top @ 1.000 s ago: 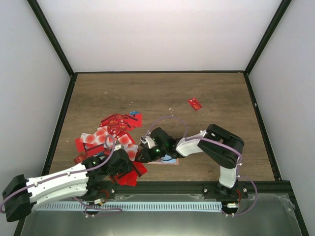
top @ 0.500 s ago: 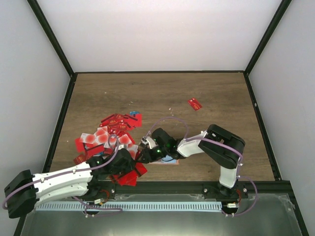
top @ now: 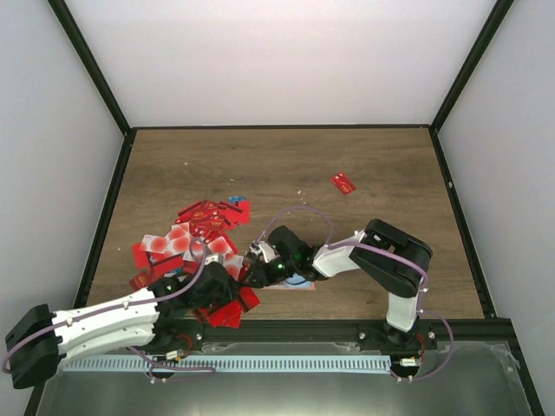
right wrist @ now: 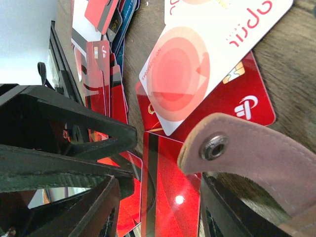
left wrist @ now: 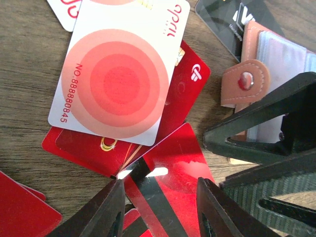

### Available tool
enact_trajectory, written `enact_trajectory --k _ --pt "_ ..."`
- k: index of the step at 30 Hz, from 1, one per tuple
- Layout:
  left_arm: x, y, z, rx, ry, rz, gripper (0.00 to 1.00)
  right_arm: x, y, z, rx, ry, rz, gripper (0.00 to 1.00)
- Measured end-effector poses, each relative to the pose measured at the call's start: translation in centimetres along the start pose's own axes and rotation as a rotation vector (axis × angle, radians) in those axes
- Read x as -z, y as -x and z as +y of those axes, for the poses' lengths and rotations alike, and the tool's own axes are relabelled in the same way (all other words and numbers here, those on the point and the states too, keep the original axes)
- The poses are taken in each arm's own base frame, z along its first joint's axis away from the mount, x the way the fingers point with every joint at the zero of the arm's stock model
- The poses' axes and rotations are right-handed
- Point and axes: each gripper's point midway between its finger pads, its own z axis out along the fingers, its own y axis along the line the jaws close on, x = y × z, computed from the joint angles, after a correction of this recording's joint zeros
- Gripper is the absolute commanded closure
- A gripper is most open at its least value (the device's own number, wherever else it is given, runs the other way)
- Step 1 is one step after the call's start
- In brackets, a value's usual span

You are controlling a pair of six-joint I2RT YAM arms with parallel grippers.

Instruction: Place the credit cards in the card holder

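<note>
The credit cards (top: 195, 230) lie in a red and pale heap at the left of the table. The salmon card holder (top: 302, 282) lies open under my right gripper (top: 252, 276). Its snap flap (left wrist: 244, 81) sticks out past the black fingers, and tan leather shows between them. My right gripper (right wrist: 158, 207) is part open across the card holder (right wrist: 256, 153). My left gripper (left wrist: 160, 197) meets it tip to tip, part open over a red card with a black stripe (left wrist: 173, 173). That striped card (right wrist: 173, 197) reaches in between the right fingers.
A white card with pink rings (left wrist: 118, 79) covers other red cards just beyond the left fingers. A black card (left wrist: 222, 15) lies beside the holder. One red card (top: 343, 183) sits alone at the back right. Black frame posts border the table.
The left arm has shifted slightly, with its gripper staying at the holder's left end. The right arm and the holder have not moved.
</note>
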Motion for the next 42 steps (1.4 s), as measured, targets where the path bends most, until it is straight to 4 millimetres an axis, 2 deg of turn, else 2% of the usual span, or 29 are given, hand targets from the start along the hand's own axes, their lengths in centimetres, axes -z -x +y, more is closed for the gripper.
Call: enact_trajectory --k 8,14,20,25,42 --pt "0.9 0.3 -0.3 -0.005 -0.044 -0.019 0.58 0.0 0.0 0.0 -0.002 0.004 -0.001 0.53" --pt "1.1 0.6 0.1 0.001 0.001 -0.027 0.56 0.0 0.0 0.0 -0.001 0.003 -0.002 0.53" --pt "-0.1 0.1 1.1 -0.004 0.075 0.001 0.55 0.0 0.0 0.0 -0.002 0.003 -0.002 0.53" --pt "-0.7 0.3 0.3 -0.002 0.058 -0.003 0.54 0.1 0.0 -0.1 -0.004 0.003 -0.002 0.53" --pt "-0.6 0.5 -0.3 -0.01 0.029 -0.006 0.54 0.3 0.2 -0.4 -0.017 0.005 -0.009 0.53"
